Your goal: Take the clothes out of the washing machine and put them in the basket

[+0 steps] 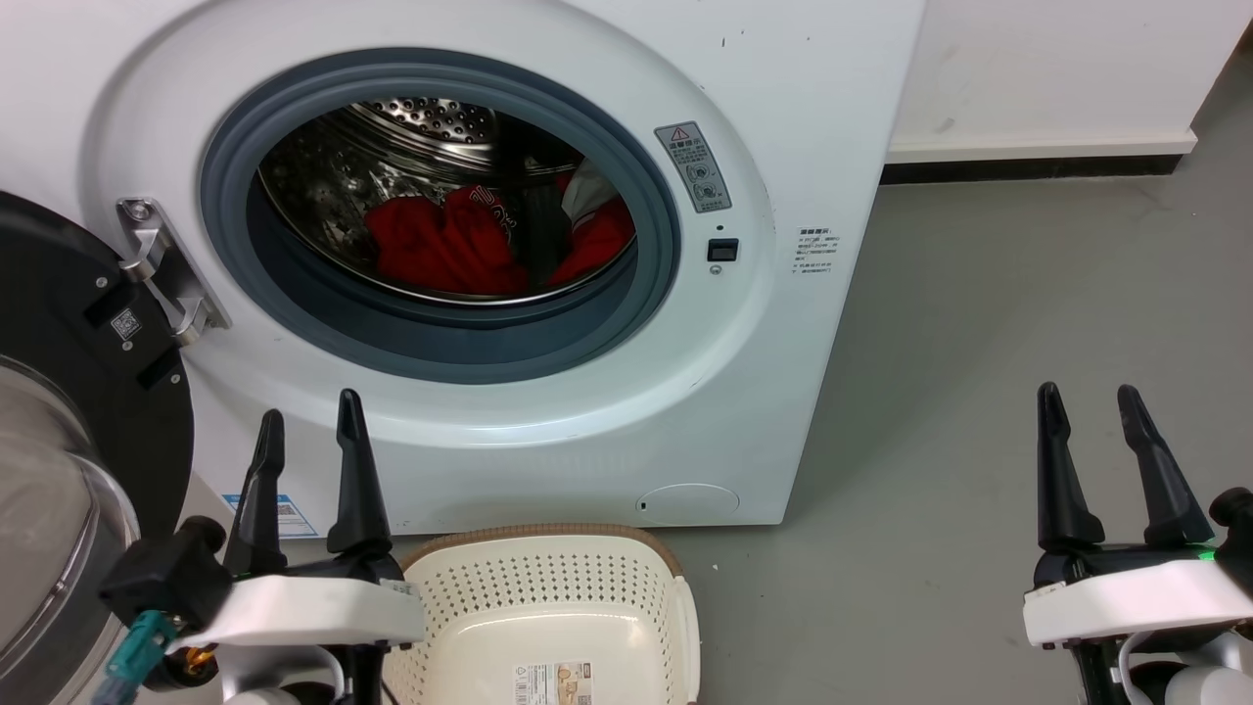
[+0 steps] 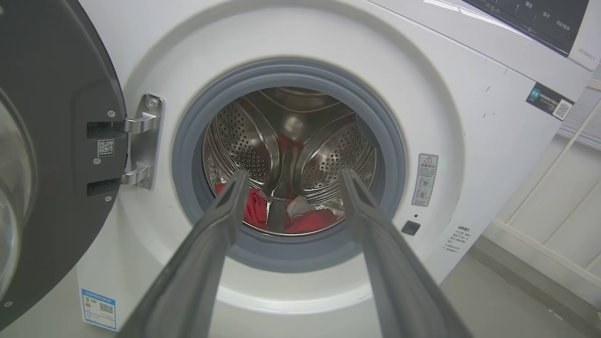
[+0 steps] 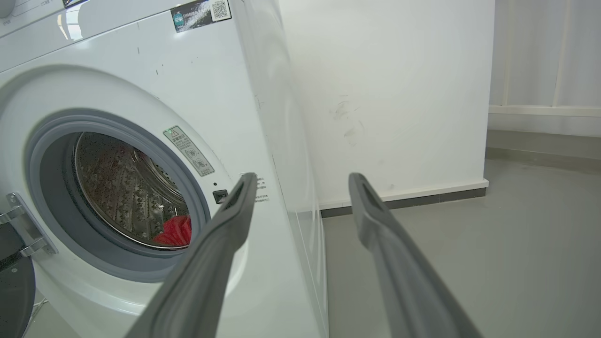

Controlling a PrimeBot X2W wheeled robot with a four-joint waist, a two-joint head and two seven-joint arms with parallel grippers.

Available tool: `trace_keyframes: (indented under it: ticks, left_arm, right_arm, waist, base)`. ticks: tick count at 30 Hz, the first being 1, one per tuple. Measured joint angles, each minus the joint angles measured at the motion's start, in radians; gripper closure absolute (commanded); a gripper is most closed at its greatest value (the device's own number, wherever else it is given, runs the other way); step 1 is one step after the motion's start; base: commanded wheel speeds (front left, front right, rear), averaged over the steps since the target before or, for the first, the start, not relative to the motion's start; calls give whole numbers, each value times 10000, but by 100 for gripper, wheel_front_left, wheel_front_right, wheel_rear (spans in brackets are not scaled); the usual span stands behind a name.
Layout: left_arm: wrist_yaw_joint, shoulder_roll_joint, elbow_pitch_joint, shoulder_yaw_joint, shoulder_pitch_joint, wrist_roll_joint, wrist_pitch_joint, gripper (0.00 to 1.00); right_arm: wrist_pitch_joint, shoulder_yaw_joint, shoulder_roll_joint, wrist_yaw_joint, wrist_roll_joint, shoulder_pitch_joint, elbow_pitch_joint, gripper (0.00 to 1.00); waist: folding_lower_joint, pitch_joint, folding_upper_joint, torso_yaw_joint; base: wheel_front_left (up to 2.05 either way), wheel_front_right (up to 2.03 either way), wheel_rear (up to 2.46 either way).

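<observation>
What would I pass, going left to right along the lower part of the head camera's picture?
Open washer door → left pincer, open → basket → bare grey floor → right pincer, open.

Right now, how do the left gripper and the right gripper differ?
The left gripper sits in front of the washing machine, beside the basket; the right gripper hangs over the floor to the machine's right. The left gripper aims at the porthole, the right gripper past the machine's corner. Both have jaws open and hold nothing.
</observation>
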Motion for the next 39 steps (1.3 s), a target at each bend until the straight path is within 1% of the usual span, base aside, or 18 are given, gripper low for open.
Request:
trace_keyframes:
  ticks: [4, 7, 13, 16, 21, 26, 31, 33, 35, 39]
  left_arm:
    - [571, 341, 104, -502, 139, 412, -98, 0]
    - [798, 602, 334, -934, 165, 692, -167, 0]
    - [1478, 1057, 481, -1664, 164, 1302, -311, 0]
    - [1703, 1235, 627, -1956, 165, 1440, -374, 0]
    - [1620, 1292, 915, -2094, 175, 1476, -495, 0]
    - [1484, 1287, 1022, -2104, 183, 1850, -614, 0]
    - [1335, 1187, 1020, -1985, 367, 2134, -708, 0]
    - [1248, 1152, 1014, -1923, 376, 2332, -723, 0]
    - [1164, 1258, 1032, -2033, 377, 2782, -798, 0]
    - [1248, 1110, 972, -2002, 383, 2949, -853, 0]
  right_arm:
    - [-104, -105, -4, 0, -608, 30, 84, 0]
    - [-176, -98, -6, 0, -945, 85, 232, 0]
    - [-339, -44, -8, 0, -1685, 130, 247, 0]
    - [-403, -21, -10, 0, -2034, 204, 274, 0]
    - [-520, 27, -10, 0, -2531, 240, 462, 0]
    - [-619, 6, -13, 2, -3018, 240, 431, 0]
    - [-721, -12, -13, 2, -3181, 241, 374, 0]
    - [-754, 6, -15, 2, -3260, 244, 332, 0]
    - [-792, -13, -15, 2, -3381, 247, 303, 0]
    - [-874, -19, -17, 2, -3599, 288, 282, 0]
  waist:
    - [0, 0, 0, -14]
    - [0, -4, 0, -18]
    - [0, -4, 0, -33]
    - [0, -7, 0, -53]
    - [0, -6, 0, -88]
    - [0, 7, 0, -117]
    - [0, 11, 0, -148]
    - [0, 16, 0, -152]
    - [0, 21, 0, -152]
    - [0, 28, 0, -134]
  base:
    - [0, 0, 0]
    - [0, 0, 0]
    - [0, 0, 0]
    - [0, 0, 0]
    - [0, 0, 0]
    - [0, 0, 0]
    - [0, 0, 0]
    - [0, 0, 0]
    - [0, 0, 0]
    - [0, 0, 0]
